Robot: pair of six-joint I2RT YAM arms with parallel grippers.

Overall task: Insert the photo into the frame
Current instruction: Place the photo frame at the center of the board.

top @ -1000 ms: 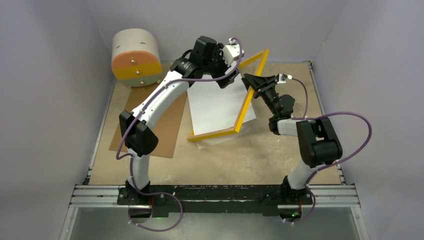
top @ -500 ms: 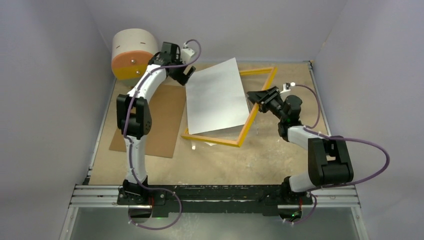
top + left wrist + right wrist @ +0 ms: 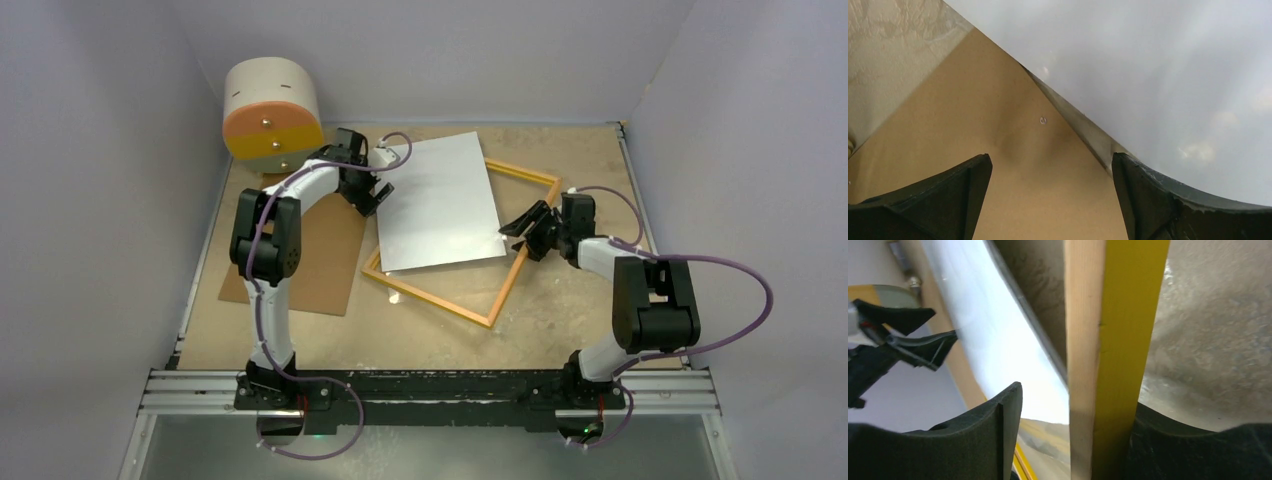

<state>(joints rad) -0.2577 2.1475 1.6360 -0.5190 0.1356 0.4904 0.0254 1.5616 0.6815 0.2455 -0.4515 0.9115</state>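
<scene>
Step in hand: seating the photo [image 3: 440,205] in the frame [image 3: 430,298]. The step is not yet done.

Position. The frame lies flat on the counter [image 3: 560,310]. The photo lies on top of it, white back up. It covers the frame's far-left part and hides the rail there. The frame's near and right rails stay uncovered.

Orientation. The photo's long axis runs almost straight away from the arm bases, its far end leaning slightly left. The frame's long axis leans the other way, far end to the right. The two rectangles are therefore skewed, so the photo most likely rests on the rim rather than inside the opening.

Pincers. The left pincer [image 3: 368,195] stands wide and holds nothing. It sits at the photo's left edge, above the brown backing board [image 3: 320,250]. The right pincer [image 3: 522,222] straddles the frame's right rail. The right wrist view shows a gap between one finger and the wood, so it is not clamped.

Next move, as judged. Turn the photo clockwise, or the frame the other way, until the edges run parallel. Steady the frame while you do so. Then press the photo down inside the rim.
</scene>
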